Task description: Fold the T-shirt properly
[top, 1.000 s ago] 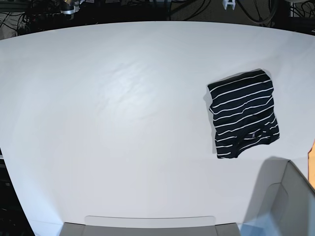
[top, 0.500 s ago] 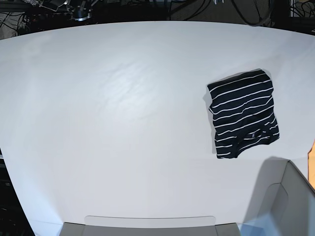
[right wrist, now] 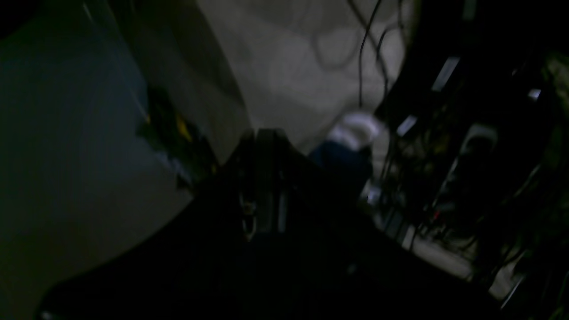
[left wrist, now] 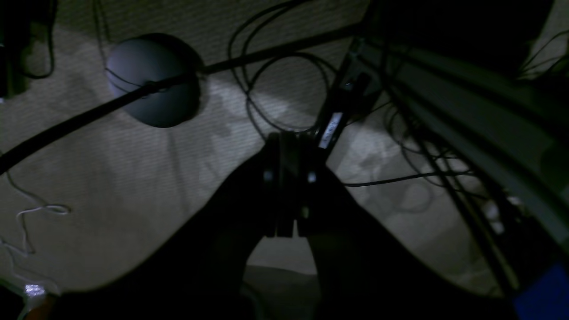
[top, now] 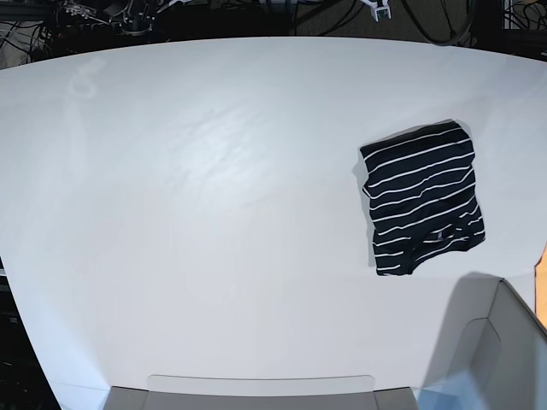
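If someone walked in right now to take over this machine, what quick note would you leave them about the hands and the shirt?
Left gripper: shut, holding nothing, off the table over floor cables.
Right gripper: shut, empty, also away from the table; its view is dark and blurred.
T-shirt: lies folded into a compact, slightly rumpled rectangle on the white table, toward the base view's right side; nothing touches it.
Done: the folding looks finished.
Left: probably nothing except checking the fold's neatness; a small flap shows near its lower edge.
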You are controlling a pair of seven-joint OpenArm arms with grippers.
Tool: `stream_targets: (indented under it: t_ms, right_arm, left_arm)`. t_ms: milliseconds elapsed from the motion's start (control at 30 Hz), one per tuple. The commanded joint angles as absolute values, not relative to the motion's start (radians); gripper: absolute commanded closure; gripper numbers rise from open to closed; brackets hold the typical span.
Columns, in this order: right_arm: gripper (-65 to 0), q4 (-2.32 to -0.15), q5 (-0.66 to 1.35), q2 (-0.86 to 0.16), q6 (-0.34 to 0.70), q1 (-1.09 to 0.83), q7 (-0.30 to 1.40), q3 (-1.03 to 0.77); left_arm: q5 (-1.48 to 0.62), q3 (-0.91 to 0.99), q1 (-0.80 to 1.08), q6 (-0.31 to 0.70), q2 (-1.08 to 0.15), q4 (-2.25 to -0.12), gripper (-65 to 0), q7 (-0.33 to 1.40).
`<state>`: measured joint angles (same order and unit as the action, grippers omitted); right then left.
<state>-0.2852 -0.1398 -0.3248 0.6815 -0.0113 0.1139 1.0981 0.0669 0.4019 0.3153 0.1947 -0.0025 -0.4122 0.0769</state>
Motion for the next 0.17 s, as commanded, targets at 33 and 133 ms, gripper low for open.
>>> stream_targets:
  t_ms: [33, 133]
  right_arm:
    - [0.0, -0.285, -0.148, -0.331, 0.698, -0.012, 0.122, 1.098]
    - [0.0, -0.283, -0.147, -0.295, 0.698, -0.019, 0.122, 1.098]
  left_arm:
    - [0.065, 0.406, 0.32, 0.196, 0.015, -0.415, 0.0, 0.071]
    - [0.065, 0.406, 0.311, 0.197, 0.019, -0.415, 0.0, 0.061]
